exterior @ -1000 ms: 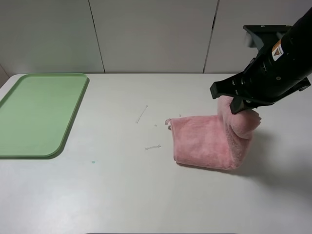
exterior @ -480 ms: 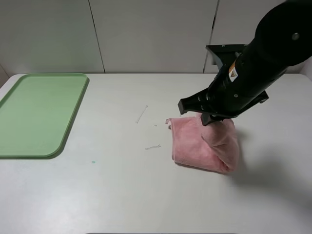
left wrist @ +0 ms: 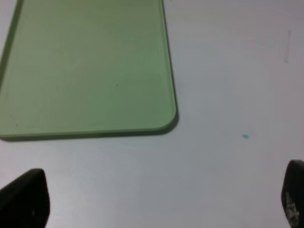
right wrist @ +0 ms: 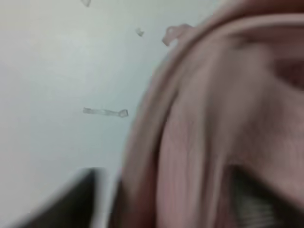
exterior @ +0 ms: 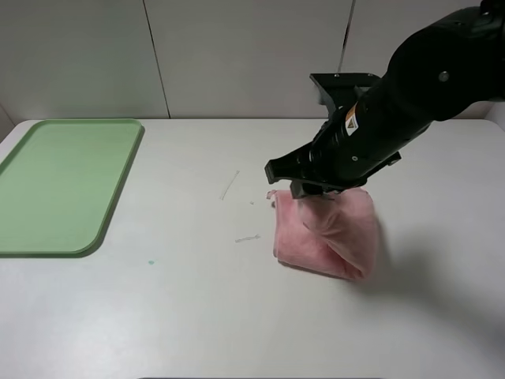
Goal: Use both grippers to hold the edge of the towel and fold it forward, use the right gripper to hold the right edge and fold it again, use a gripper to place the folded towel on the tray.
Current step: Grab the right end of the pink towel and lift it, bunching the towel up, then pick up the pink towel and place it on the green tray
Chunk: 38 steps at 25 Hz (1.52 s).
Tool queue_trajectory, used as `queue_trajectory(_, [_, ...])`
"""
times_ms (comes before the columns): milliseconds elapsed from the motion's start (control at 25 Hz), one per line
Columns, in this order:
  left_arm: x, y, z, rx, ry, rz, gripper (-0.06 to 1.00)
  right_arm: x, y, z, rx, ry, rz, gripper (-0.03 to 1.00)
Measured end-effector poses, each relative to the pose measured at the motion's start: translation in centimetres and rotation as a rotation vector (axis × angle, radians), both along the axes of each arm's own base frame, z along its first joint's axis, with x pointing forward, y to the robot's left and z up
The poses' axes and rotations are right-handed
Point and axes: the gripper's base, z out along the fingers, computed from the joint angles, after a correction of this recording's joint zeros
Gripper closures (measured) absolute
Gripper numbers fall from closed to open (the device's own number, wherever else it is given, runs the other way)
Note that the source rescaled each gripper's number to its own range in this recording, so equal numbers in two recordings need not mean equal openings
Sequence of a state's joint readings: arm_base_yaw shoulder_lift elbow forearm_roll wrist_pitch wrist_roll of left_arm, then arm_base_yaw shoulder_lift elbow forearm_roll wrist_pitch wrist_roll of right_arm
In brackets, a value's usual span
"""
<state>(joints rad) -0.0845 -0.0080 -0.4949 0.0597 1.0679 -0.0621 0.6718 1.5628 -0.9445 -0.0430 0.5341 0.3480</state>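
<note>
Now | towel (exterior: 331,237) folded, axis unclear | left fingers (left wrist: 23,199) wide, empty | right fingers (right wrist: 66,204) opening: cannot tell

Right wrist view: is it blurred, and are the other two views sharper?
Right wrist view: heavily blurred, the pink towel smeared close to the lens. Left wrist view: the tray fairly sharp, lighting even. Exterior high view: sharp, with a soft shadow on the table right of the towel.

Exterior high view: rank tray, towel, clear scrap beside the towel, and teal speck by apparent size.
1. tray, clearly largest
2. towel, folded and partly covered
3. clear scrap
4. teal speck, barely a dot
</note>
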Motion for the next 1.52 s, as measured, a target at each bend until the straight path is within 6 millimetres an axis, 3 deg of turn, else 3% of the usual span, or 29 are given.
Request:
queue_trajectory(80, [0.0,0.0,0.0,0.000,0.000,0.000,-0.04,0.0,0.1,0.0,0.009,-0.007,0.008,0.08])
queue_trajectory(240, [0.0,0.0,0.0,0.000,0.000,0.000,-0.04,0.3,0.3,0.3,0.041,-0.037,0.007,-0.02])
queue_trajectory(1040, [0.0,0.0,0.0,0.000,0.000,0.000,-0.04,0.2,0.3,0.4,0.016,-0.063,0.067,-0.03])
queue_trajectory(1320, [0.0,0.0,0.0,0.000,0.000,0.000,-0.04,-0.4,-0.4,3.1,0.020,-0.168,0.152,-0.03])
queue_trajectory(1520, [0.0,0.0,0.0,0.000,0.000,0.000,-0.04,0.1,-2.5,4.1,0.019,-0.228,0.131,-0.03])
